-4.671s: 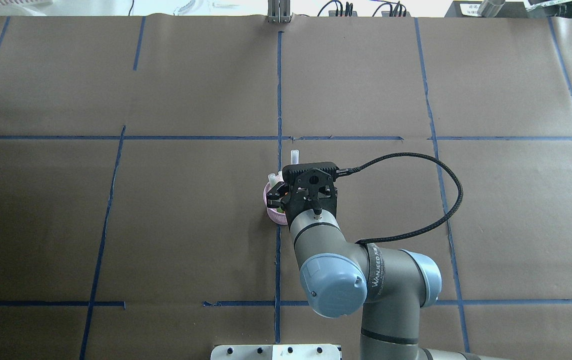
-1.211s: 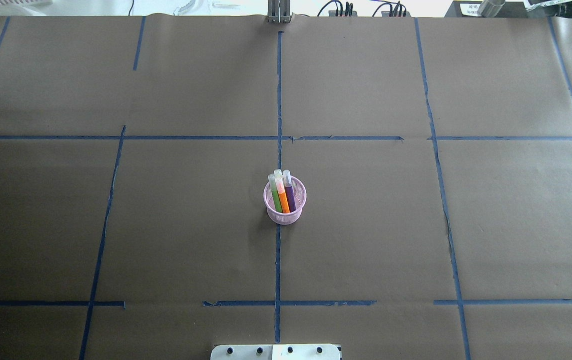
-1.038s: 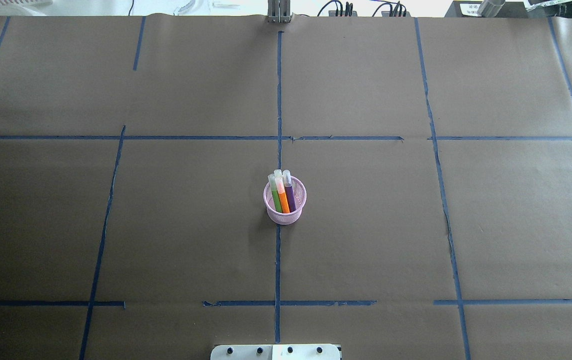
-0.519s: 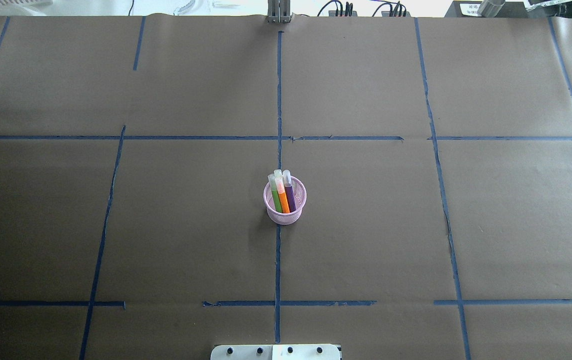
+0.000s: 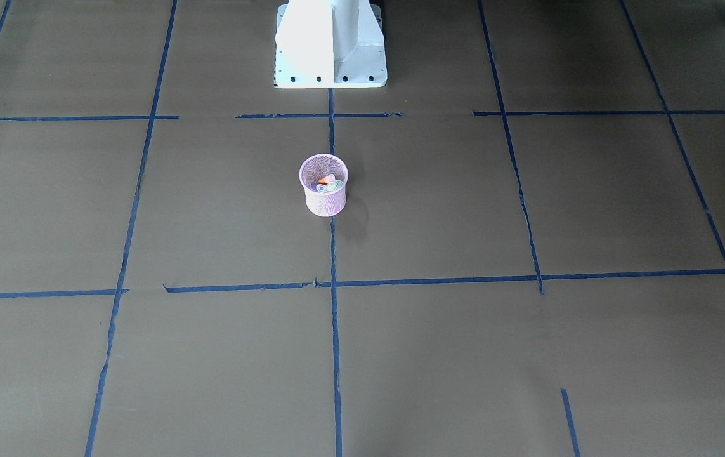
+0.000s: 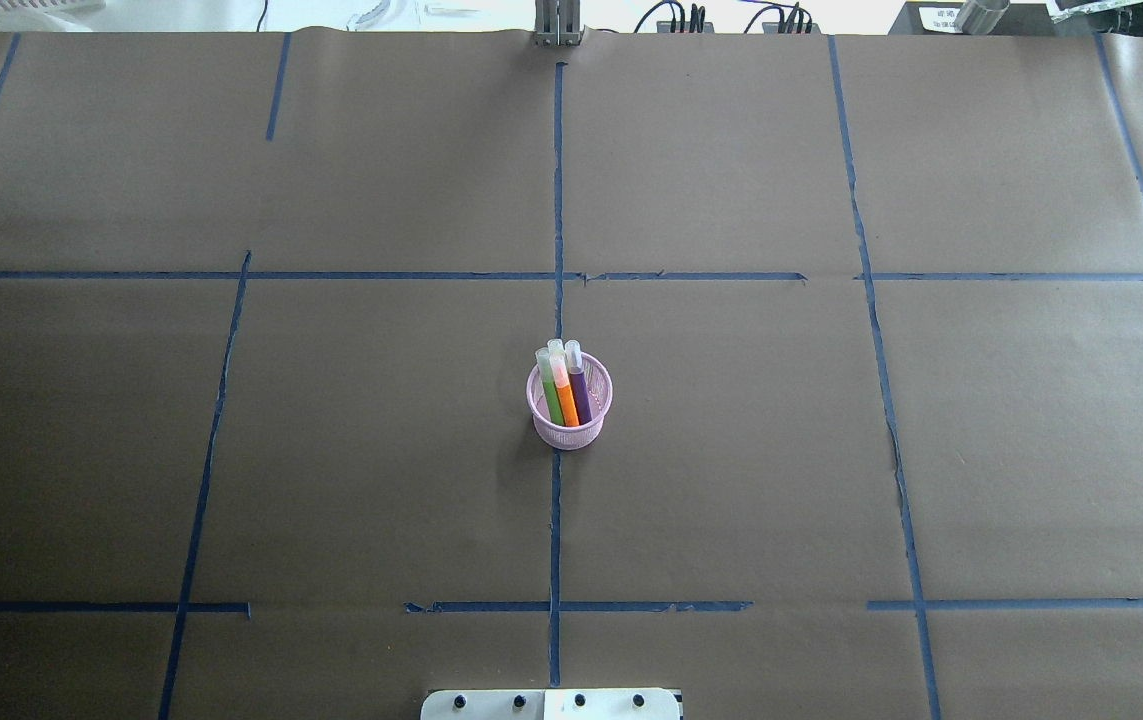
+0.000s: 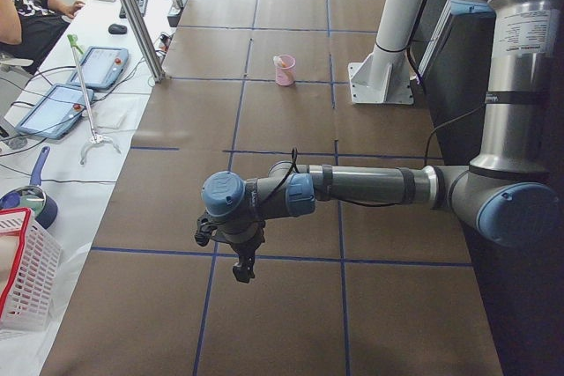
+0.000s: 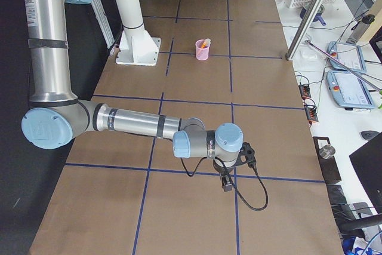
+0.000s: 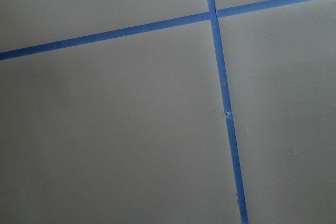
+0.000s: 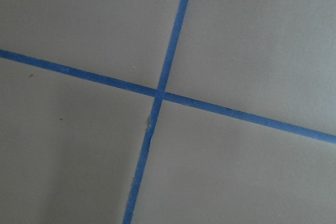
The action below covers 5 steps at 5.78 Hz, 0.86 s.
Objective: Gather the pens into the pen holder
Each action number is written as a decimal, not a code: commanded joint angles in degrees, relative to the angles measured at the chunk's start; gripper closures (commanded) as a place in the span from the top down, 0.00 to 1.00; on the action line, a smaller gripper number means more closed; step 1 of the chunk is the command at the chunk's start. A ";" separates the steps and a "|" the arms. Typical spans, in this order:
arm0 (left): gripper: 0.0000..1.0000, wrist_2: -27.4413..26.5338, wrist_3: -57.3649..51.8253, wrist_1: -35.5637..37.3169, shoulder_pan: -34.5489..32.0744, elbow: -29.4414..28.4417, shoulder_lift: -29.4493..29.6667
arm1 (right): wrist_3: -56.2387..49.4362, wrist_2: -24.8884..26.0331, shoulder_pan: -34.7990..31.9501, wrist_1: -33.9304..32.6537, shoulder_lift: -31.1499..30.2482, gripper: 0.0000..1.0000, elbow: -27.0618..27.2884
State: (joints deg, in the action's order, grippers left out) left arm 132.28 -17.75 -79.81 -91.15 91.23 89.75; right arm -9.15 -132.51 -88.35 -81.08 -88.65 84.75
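Four pens stand caps-up inside the pink cup (image 6: 571, 432) at the middle of the table: the green pen (image 6: 551, 395), the orange pen (image 6: 565, 397), the purple pen (image 6: 580, 392) and one more. The right arm, over that cup a few seconds back, is now well away from it, stretched low over bare paper. I cannot tell how the jaws of the right gripper (image 8: 227, 180) or the left gripper (image 7: 242, 269) stand (only side views show them). With all four pens inside, the collecting looks finished.
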 commanded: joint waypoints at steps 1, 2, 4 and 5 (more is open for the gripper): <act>1.00 0.00 0.00 0.00 0.00 0.00 0.08 | 1.59 0.41 1.51 -4.68 -0.03 1.00 4.78; 1.00 0.00 0.00 0.00 0.00 0.00 0.08 | 1.59 0.41 1.52 -6.36 0.06 1.00 5.85; 1.00 0.00 0.00 0.00 0.00 0.00 0.08 | 0.81 0.33 1.52 -6.99 -0.38 1.00 6.57; 1.00 0.00 0.00 0.00 0.00 0.00 0.08 | 0.72 0.33 1.52 -6.99 -0.47 1.00 6.57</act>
State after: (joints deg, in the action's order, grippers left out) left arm 132.28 -17.75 -79.80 -91.14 91.23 89.85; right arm -8.23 -132.15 -86.84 -87.99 -89.04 91.25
